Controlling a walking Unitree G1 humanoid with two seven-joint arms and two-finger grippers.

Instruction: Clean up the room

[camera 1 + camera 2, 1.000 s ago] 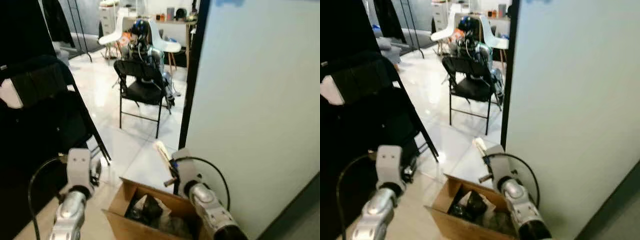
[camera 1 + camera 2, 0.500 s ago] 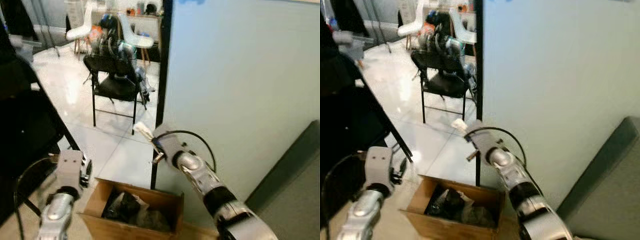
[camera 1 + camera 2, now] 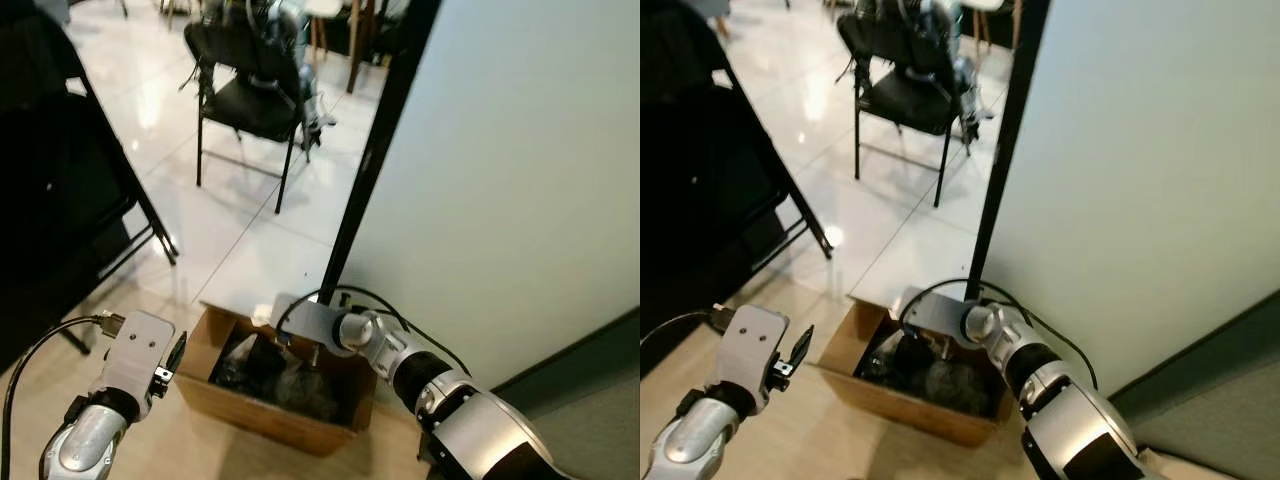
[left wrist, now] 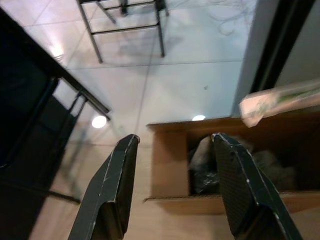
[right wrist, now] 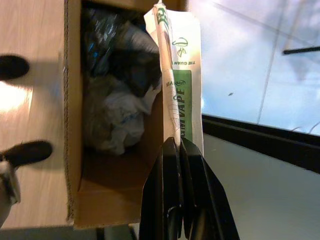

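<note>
Left tool (image 3: 176, 352): at the end of the silver left arm, low and nearest the camera, above the wooden floor (image 3: 190, 440) just beside the left side of the cardboard box (image 3: 262, 410). In the left wrist view its two black fingers (image 4: 112, 190) stand wide apart with nothing between them, pointed toward the box's corner.

Right tool (image 5: 175, 150): the silver right arm reaches across from the right, and its wrist hangs over the box's far rim. In the right wrist view the two black fingers (image 5: 197, 200) are closed flat on a white paper packet (image 5: 180, 85) with green print. The packet sticks out beyond the fingertips, over the box's edge and partly over the open box; in the left eye view its pale end (image 3: 262, 316) shows at the far left rim.

Cardboard box: open-topped, standing on the wooden floor at the foot of a pale wall panel (image 3: 520, 180) with a black edge strip (image 3: 375, 160). It already holds crumpled dark and pale trash (image 5: 112, 95), including black plastic and whitish paper.

Middle distance: a black folding stand (image 3: 70, 170) draped in dark material at the left, on glossy white floor tiles (image 3: 250, 240).

Far distance: a black chair (image 3: 250, 100) carrying a bundle of silver parts and cables; their nature cannot be told.
</note>
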